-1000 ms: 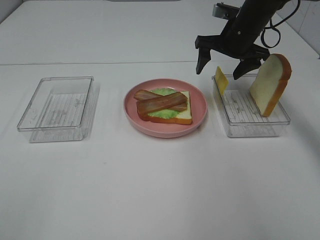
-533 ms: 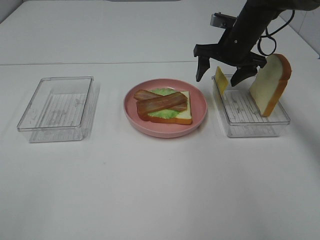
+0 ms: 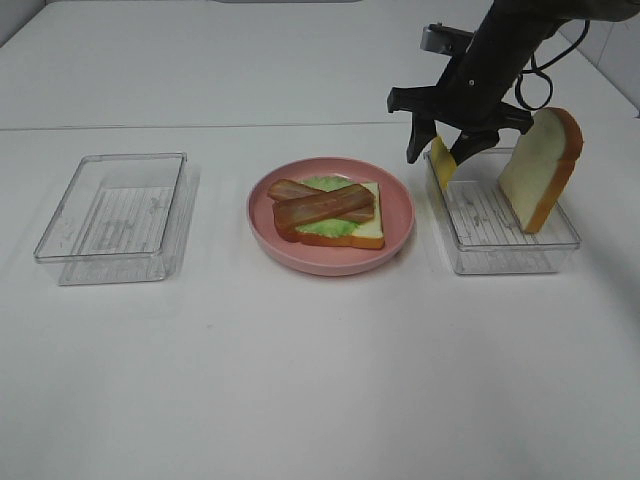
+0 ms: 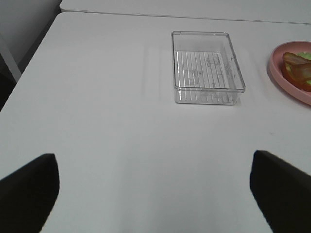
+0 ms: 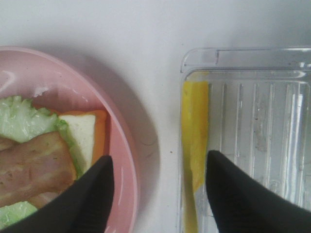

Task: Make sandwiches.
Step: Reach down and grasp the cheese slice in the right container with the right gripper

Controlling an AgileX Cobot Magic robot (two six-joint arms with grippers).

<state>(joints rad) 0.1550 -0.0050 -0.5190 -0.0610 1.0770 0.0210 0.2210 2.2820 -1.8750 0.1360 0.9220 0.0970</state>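
Observation:
On the pink plate (image 3: 330,262) lies a white bread slice (image 3: 366,230) with a green lettuce leaf (image 3: 325,228) and two reddish-brown bacon strips (image 3: 320,205) on top. A yellow cheese slice (image 3: 441,164) stands on edge at the left end of the right clear tray (image 3: 510,250). A second bread slice (image 3: 541,168) leans upright at that tray's far right. My right gripper (image 3: 440,150) is open, low over the tray, one finger on each side of the cheese. The right wrist view shows the cheese (image 5: 194,126) between the fingers (image 5: 92,194), not touching them. My left gripper (image 4: 155,194) is open and empty.
An empty clear tray (image 3: 115,215) stands on the left of the white table, also shown in the left wrist view (image 4: 206,68). The plate's edge (image 4: 291,77) shows at the side of that view. The right arm's cable hangs above the leaning bread.
My right gripper has come down over the left end of the right tray and its fingers have narrowed around the cheese slice. Nothing else has moved.

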